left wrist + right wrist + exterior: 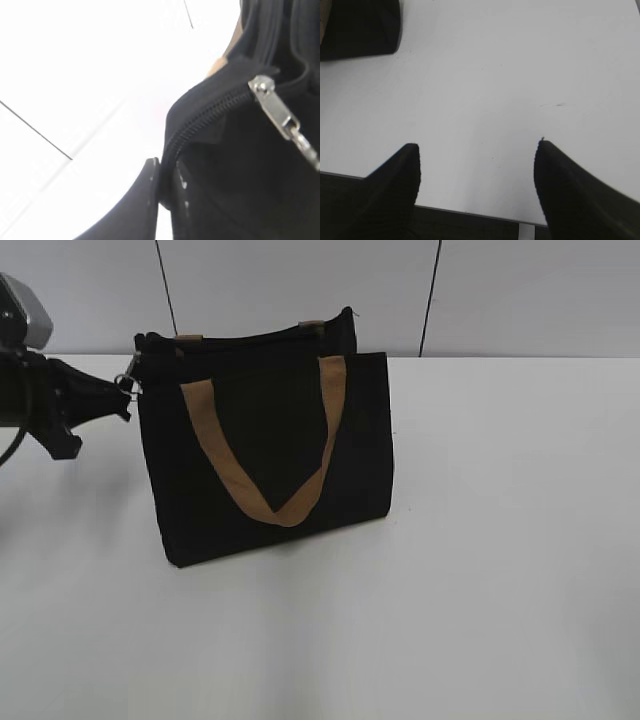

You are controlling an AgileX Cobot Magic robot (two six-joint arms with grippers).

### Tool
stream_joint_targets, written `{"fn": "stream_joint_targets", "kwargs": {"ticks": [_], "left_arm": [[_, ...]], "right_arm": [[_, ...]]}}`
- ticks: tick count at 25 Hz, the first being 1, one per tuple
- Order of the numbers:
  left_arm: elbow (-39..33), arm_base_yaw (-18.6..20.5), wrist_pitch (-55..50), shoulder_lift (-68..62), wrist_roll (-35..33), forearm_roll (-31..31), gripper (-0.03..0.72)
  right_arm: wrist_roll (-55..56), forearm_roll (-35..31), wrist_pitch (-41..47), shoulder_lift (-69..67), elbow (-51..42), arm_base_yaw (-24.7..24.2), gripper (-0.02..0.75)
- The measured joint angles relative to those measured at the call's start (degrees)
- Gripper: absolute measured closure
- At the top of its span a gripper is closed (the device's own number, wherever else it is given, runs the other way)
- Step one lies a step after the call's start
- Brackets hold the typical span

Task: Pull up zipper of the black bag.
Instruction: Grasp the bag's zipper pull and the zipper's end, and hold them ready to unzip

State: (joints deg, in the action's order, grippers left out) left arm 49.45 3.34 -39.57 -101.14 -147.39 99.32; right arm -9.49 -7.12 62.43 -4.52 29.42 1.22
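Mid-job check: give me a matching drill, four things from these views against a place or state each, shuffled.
1. left end effector
2. right end effector
3. pull tab
4. bag

A. open above bare table
B. silvery, hanging off the zip line
C. at the bag's upper left corner
D. standing upright, tan handles drooping

Pairs: 1-C, 2-A, 3-B, 4-D

A plain white table (500, 540) — on it stands the black bag (265, 460), upright, tan handle drooping down its front.
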Motion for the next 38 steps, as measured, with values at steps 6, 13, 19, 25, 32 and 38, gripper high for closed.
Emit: {"fn": "stream_joint_targets", "kwargs": {"ticks": [6, 13, 19, 25, 32, 38], "left_arm": [[-0.1, -0.6, 3.4, 9.3, 1.3, -0.6, 0.664], [-0.1, -1.6, 5.3, 16.9, 11.5, -10.3, 0.664], [-0.1, -1.6, 4.7, 21.0, 15.1, -12.5, 0.664], [-0.1, -1.8, 3.6, 21.4, 19.3, -16.5, 0.664], [-0.1, -1.8, 3.5, 21.4, 19.8, -16.8, 0.664], [-0.1, -1.8, 3.4, 21.4, 20.0, -17.0, 0.664]], "right_arm": [[-7.5, -6.1, -1.3, -14.9, 6.3, 0.0, 0.198], [-19.8, -18.3, -3.6, -32.0, 13.7, 0.2, 0.231], [-23.8, -23.2, -11.2, -47.0, 20.3, 4.2, 0.291], [-26.7, -24.0, -18.0, -62.3, 30.1, 17.3, 0.300], [-27.1, -24.1, -22.3, -84.6, 47.5, 30.5, 0.307], [-28.3, -24.1, -22.5, -100.0, 63.9, 36.0, 0.381]]}}
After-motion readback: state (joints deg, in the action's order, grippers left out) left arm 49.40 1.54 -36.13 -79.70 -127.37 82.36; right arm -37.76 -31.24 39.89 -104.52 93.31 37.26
